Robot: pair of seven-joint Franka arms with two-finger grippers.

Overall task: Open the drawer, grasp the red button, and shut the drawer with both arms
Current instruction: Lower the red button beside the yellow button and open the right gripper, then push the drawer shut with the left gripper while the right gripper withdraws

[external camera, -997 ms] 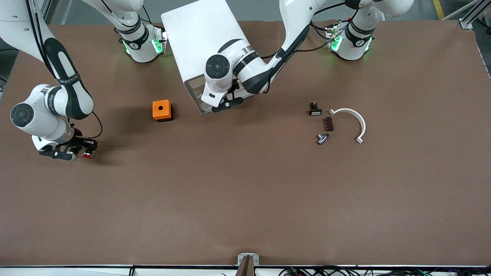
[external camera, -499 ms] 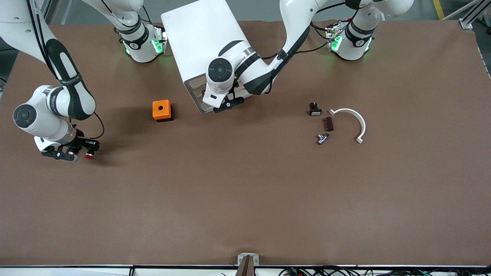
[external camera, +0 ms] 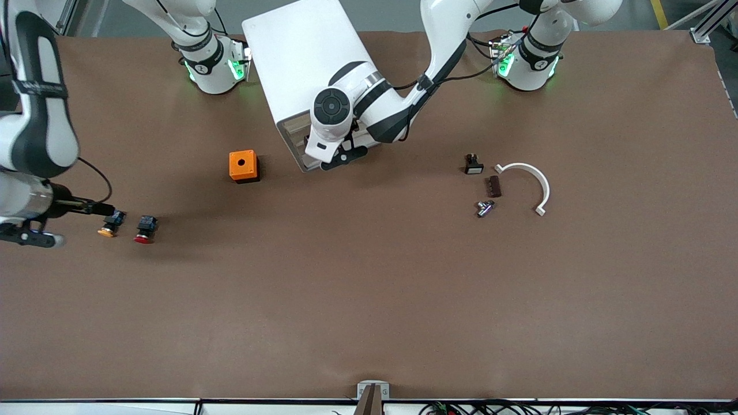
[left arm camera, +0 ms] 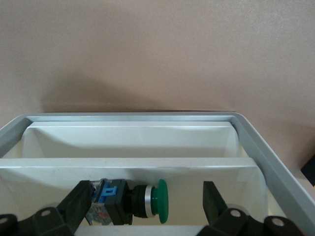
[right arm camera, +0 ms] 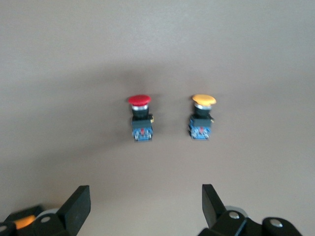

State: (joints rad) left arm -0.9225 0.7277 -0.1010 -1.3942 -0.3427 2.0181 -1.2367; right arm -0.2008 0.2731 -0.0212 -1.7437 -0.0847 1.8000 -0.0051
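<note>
The red-capped button [external camera: 145,229] [right arm camera: 140,115] lies on the table on its own at the right arm's end, beside an orange-yellow-capped button [external camera: 108,225] [right arm camera: 202,115]. My right gripper [external camera: 31,237] [right arm camera: 145,206] hangs open above the table just past the two buttons, holding nothing. The white cabinet [external camera: 300,63] stands between the arm bases, with its drawer [external camera: 304,160] [left arm camera: 133,118] pulled out a little. My left gripper [external camera: 341,155] [left arm camera: 145,204] is open inside the drawer, its fingers on either side of a green-capped button [left arm camera: 135,201].
An orange box with a hole [external camera: 243,166] stands beside the cabinet. Toward the left arm's end lie a small black part [external camera: 473,164], a brown piece [external camera: 494,186], a metal piece [external camera: 484,208] and a white curved piece [external camera: 533,178].
My right gripper opened, let go of the red button and rose away toward the table's end. The red button now lies on the table. The left arm barely moved.
</note>
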